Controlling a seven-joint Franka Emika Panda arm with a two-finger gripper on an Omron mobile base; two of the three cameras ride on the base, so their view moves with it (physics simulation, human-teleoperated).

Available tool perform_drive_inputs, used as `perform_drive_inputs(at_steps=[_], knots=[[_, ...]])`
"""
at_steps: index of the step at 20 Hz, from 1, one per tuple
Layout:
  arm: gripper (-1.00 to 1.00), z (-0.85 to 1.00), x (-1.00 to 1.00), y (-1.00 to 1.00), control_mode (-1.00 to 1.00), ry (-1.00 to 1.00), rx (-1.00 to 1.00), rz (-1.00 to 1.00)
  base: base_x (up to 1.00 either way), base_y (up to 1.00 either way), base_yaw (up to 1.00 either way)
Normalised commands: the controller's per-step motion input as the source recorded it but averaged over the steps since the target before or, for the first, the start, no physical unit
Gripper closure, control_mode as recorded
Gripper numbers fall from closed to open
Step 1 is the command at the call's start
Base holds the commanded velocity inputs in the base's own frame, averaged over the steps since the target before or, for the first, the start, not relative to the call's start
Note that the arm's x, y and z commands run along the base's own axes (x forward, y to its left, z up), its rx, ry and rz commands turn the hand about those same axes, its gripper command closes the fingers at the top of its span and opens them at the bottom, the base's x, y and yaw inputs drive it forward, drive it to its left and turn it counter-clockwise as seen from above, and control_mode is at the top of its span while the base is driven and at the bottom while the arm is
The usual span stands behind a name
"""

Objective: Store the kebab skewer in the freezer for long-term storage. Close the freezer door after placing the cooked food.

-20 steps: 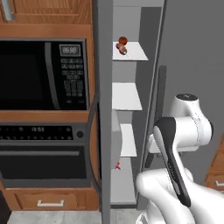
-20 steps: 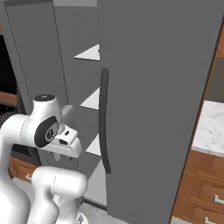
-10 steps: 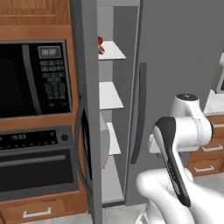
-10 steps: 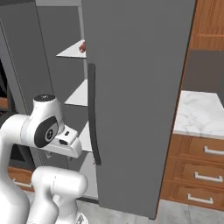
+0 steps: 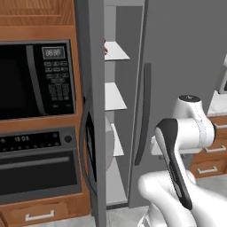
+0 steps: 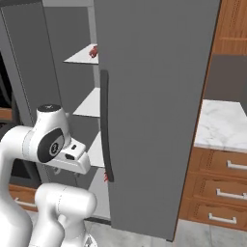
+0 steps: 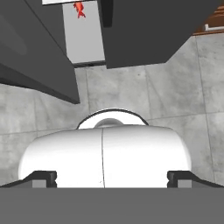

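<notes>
Tool (image 7: 112, 177) wide open, empty, pointing at the floor. Kebab skewer (image 6: 93, 51) lies on the top freezer (image 5: 116, 133) shelf. Freezer door (image 5: 91, 115) stands ajar, left. Advised: reach around its outer face and push squarely until it seats, clear of the handle.

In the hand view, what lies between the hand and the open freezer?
Bare grey tile floor, apart from the robot's own white body. Past it stand the freezer and its open door. The hand hangs open.
</notes>
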Motion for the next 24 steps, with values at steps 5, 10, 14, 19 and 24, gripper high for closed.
perform_drive_inputs(at_steps=[5, 10, 14, 19, 24], knots=[[-1.00, 0.00, 0.00, 0.00, 1.00, 0.00, 0.00, 0.00, -0.34, 0.20, 0.00], [-1.00, 0.00, 0.00, 0.00, 1.00, 0.00, 0.00, 0.00, -0.40, 0.22, 0.00], [-1.00, 0.00, 0.00, 0.00, 1.00, 0.00, 0.00, 0.00, -0.37, 0.33, 0.00], [-1.00, 0.00, 0.00, 0.00, 1.00, 0.00, 0.00, 0.00, -0.23, 0.53, 0.00], [-1.00, 0.00, 0.00, 0.00, 1.00, 0.00, 0.00, 0.00, -0.08, 0.29, 0.00]])
